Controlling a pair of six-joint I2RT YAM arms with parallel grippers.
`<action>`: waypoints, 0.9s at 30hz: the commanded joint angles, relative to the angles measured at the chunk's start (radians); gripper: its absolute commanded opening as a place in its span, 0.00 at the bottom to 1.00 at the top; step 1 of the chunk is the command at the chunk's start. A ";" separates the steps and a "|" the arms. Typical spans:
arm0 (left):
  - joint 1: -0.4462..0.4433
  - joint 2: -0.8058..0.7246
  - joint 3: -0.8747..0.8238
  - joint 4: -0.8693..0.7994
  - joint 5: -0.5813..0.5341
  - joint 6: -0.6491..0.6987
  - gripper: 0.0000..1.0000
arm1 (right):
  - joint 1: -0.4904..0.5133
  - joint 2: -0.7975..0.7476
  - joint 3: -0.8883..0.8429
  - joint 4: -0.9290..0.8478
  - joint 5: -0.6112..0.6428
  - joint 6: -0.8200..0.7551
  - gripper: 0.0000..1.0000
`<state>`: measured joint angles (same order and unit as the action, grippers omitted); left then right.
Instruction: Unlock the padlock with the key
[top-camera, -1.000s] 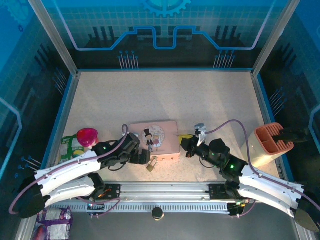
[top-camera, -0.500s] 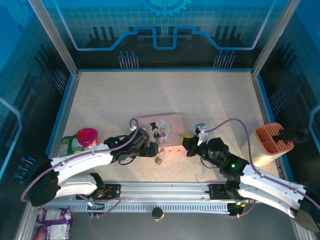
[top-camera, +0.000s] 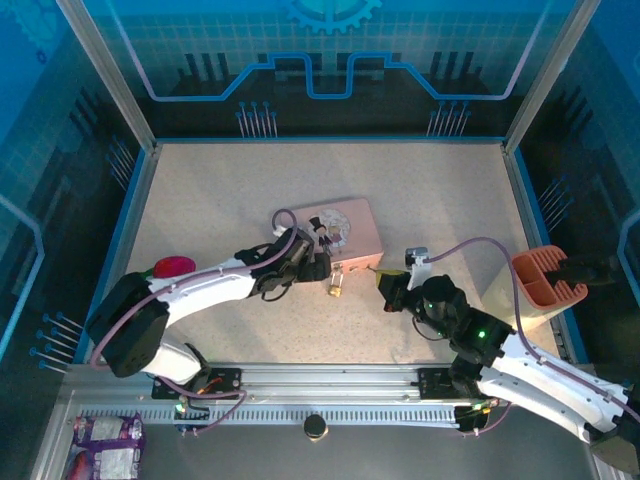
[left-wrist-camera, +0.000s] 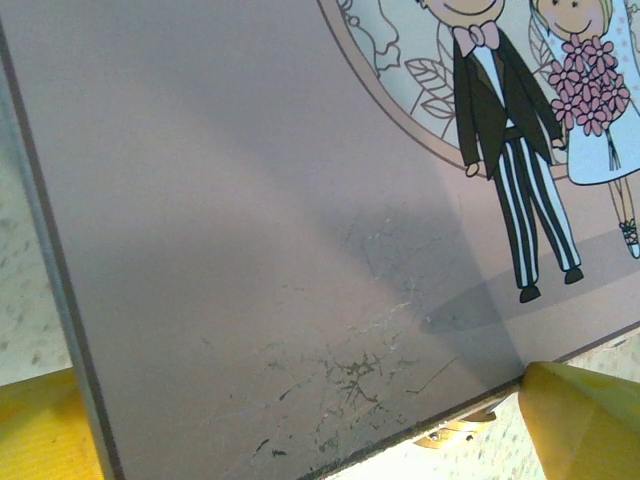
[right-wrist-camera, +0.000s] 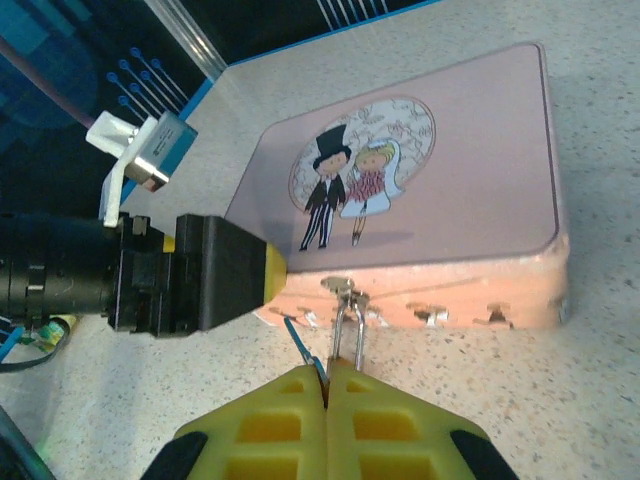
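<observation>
Shifted farther right, padlock (top-camera: 337, 284) lies lengthwise, shackle toward pink tin (top-camera: 362, 236).

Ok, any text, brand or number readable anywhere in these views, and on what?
Pink tin: no words, only a cartoon couple.
Padlock: any marking too small to read.
Packet at the near left corner: print too blurred to read.
</observation>
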<state>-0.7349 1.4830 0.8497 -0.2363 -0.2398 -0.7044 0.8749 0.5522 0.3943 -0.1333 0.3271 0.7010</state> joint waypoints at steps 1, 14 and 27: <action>0.013 0.077 0.027 -0.034 -0.044 0.029 0.99 | -0.009 -0.040 0.036 -0.090 0.049 0.053 0.00; 0.017 -0.077 0.135 -0.130 0.113 0.226 0.99 | -0.010 -0.051 0.026 -0.120 0.042 0.112 0.00; 0.025 -0.536 -0.120 -0.281 0.124 0.251 0.99 | -0.013 -0.045 0.065 -0.171 0.038 0.116 0.00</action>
<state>-0.7155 0.9932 0.7937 -0.4328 -0.1558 -0.4679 0.8738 0.5243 0.4213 -0.2733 0.3561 0.8055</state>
